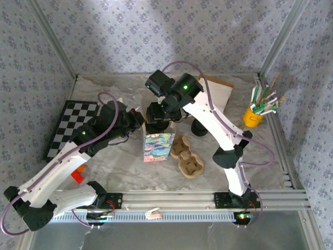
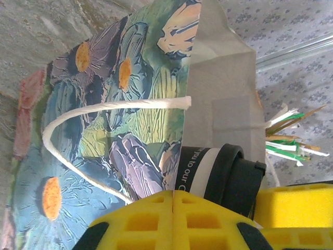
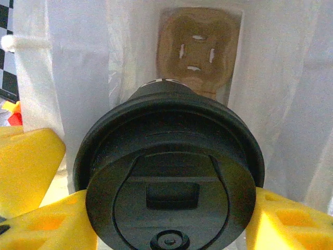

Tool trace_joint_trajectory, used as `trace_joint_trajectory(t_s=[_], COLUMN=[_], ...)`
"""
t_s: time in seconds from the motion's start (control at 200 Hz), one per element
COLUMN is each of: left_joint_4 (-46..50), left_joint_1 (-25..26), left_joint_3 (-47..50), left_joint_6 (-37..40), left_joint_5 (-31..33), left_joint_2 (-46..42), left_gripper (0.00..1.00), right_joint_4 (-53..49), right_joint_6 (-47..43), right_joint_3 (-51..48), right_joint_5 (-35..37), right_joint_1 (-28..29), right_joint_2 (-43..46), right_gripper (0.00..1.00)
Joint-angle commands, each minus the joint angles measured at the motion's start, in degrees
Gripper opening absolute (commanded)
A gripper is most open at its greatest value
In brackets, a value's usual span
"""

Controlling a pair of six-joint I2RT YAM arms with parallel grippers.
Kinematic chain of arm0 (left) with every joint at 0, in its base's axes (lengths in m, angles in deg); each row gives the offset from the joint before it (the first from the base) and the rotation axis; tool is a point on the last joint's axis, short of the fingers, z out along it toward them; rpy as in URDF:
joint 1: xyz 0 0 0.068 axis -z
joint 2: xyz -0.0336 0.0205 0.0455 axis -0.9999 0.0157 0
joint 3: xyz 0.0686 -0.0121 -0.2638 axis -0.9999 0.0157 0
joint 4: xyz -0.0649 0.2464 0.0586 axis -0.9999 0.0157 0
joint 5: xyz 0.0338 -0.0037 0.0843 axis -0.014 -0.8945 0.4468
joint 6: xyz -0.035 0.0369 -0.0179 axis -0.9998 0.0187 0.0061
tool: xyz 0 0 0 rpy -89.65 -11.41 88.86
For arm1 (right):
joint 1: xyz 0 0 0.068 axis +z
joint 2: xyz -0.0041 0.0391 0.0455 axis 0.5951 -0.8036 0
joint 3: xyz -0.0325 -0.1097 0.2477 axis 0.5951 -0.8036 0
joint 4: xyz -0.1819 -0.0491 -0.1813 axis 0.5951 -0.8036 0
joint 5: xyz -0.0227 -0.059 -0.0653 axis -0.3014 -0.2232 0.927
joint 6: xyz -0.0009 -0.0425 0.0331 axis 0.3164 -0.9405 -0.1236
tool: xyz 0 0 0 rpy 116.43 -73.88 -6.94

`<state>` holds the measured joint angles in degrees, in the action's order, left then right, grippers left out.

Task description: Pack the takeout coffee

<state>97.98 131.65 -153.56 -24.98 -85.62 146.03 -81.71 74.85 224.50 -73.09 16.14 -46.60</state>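
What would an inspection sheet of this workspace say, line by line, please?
Surface: crinkled grey table cover.
Job's things: floral paper bag upright; coffee cup at its mouth; cup carrier at its bottom; second cup carrier and dark cup beside the bag.
Clutter: yellow cup of stirrers, checkerboard mat, orange object.
Grippers: left gripper shut on the bag's rim; right gripper part open around the coffee cup.
Cables: purple cables looped along both arms.
Surroundings: patterned walls, aluminium frame.

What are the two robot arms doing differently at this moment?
The left gripper has jaws shut on the flower-printed paper bag at its rim; the right gripper has wider jaws around a black-lidded coffee cup. The left sits beside the bag, the right over its mouth. Both are yellow.
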Motion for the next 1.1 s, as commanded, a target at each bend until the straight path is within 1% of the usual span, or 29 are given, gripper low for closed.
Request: trace_joint_trajectory(t_s=[0.0, 0.14, 0.24, 0.355, 0.705, 0.865, 1.094], left_joint_4=[-3.8, -5.7, -5.9, -5.0, -4.4, -4.7, -4.4], left_joint_1=[0.3, 0.3, 0.3, 0.3, 0.3, 0.3, 0.3], left_joint_3=[1.6, 5.2, 5.6, 5.5, 5.1, 4.8, 4.4], left_joint_6=[-3.0, -4.9, -5.1, -4.4, -2.3, -1.3, 0.3], left_joint_5=[-1.5, -1.6, -1.9, -0.6, -1.0, -1.9, -1.5], left_joint_2=[-2.3, -3.5, -3.3, -4.0, -3.9, -3.2, -3.1], left_gripper=[0.00, 0.00, 0.00, 0.00, 0.00, 0.00, 0.00], right_joint_4=[-10.1, -11.0, -11.6, -11.6, -11.4, -11.4, -11.3], right_joint_6=[-0.4, -0.8, -1.1, -1.2, -2.2, -2.6, -2.9], right_joint_3=[1.2, 1.1, 1.1, -0.2, -5.1, -7.1, -9.8], right_joint_5=[1.7, 2.1, 2.1, 2.2, 2.5, 1.8, 0.8], right_joint_1=[0.4, 0.5, 0.8, 1.0, 0.9, 0.8, 0.8], right_joint_2=[-0.8, -1.9, -2.9, -3.1, -3.6, -4.0, -4.1], right_gripper=[0.63, 0.62, 0.62, 0.62, 0.62, 0.62, 0.61])
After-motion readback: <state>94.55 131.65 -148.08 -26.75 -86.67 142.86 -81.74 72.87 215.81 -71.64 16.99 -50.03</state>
